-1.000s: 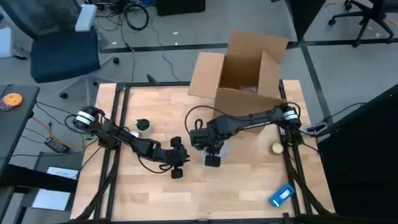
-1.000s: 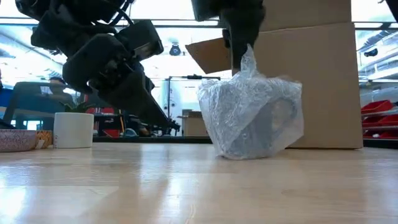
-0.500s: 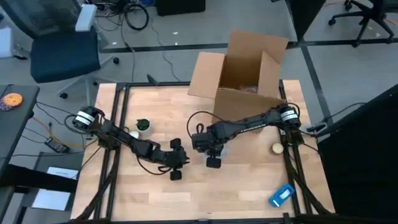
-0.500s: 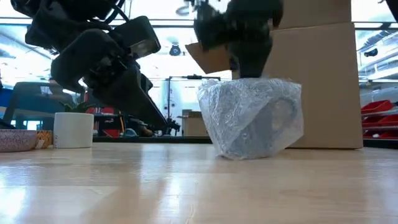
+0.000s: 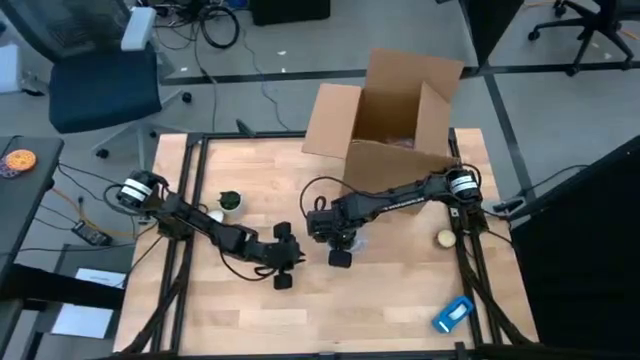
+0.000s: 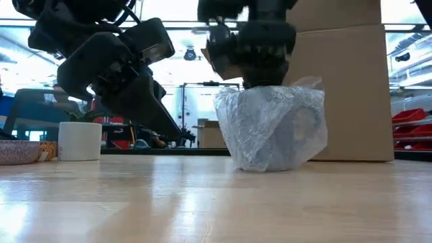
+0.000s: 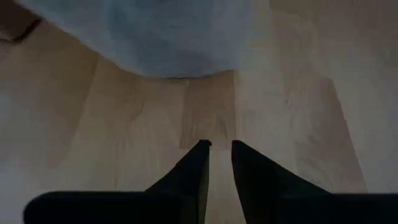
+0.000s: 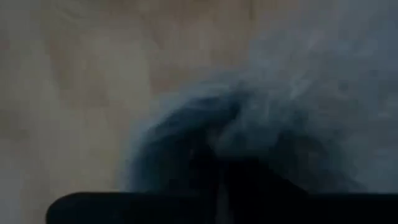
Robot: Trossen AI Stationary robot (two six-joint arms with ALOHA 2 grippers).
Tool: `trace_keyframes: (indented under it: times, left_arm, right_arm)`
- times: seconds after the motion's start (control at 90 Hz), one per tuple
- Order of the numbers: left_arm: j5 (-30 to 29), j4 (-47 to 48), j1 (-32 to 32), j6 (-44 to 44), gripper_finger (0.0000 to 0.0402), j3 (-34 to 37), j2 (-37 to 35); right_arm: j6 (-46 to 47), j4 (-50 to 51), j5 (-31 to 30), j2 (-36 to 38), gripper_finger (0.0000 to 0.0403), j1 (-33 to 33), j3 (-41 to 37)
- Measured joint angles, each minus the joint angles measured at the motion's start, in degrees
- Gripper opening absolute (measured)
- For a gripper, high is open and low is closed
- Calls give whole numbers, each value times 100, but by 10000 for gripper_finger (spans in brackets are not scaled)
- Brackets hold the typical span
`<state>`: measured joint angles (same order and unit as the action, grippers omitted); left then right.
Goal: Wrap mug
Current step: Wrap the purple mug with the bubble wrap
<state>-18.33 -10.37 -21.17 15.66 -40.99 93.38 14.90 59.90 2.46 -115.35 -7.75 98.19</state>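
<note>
The mug [image 6: 273,128], grey and wrapped in clear bubble wrap, stands on its base on the wooden table [image 5: 400,310], just in front of the box. It also shows in the high view as the mug [image 5: 358,243], and in the left wrist view as the mug [image 7: 168,37], blurred. My right gripper [image 6: 260,74] stands right on top of it, pointing down, fingers together. My left gripper [image 7: 219,152] hovers to the mug's left, slanting down toward it with its fingers close together, touching nothing. My right gripper presses the gathered bubble wrap at the mug's top [image 6: 270,89] from above with its shut fingers. In the right wrist view the fingers [image 8: 217,180] sit in a dark hollow of wrap. The gripper's own body hides the fingertips. The mug stays upright on the table.
An open cardboard box [image 5: 395,110] stands just behind the mug. A small white pot [image 5: 228,202] with a plant sits at the left. A pale round thing [image 5: 445,238] and a blue thing [image 5: 453,314] lie at the right. Bare table lies along the near side.
My right gripper has come down onto the wrapped mug. The tuft of bubble wrap that stood up above the mug is now pushed down, and the top of the wrap is flattened. The mug has stayed where it was.
</note>
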Motion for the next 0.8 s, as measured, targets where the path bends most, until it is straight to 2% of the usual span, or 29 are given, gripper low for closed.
trace_keyframes:
  times: [0.189,0.356,0.522,0.667,0.8]
  left_arm:
    - [-14,0,0,2,53,1,-1]
    - [-17,2,0,2,53,2,-2]
    - [-19,2,0,2,53,2,-2]
    - [-21,-2,0,2,53,2,-2]
    - [-22,0,0,4,53,2,-2]
  right_arm:
    - [-11,1172,-439,11,0,-87,874]
    - [102,1520,-878,20,0,-10,889]
    - [155,1090,-1026,20,0,59,371]
    - [150,295,-767,37,0,37,-230]
    - [151,-177,-772,44,0,-92,-601]
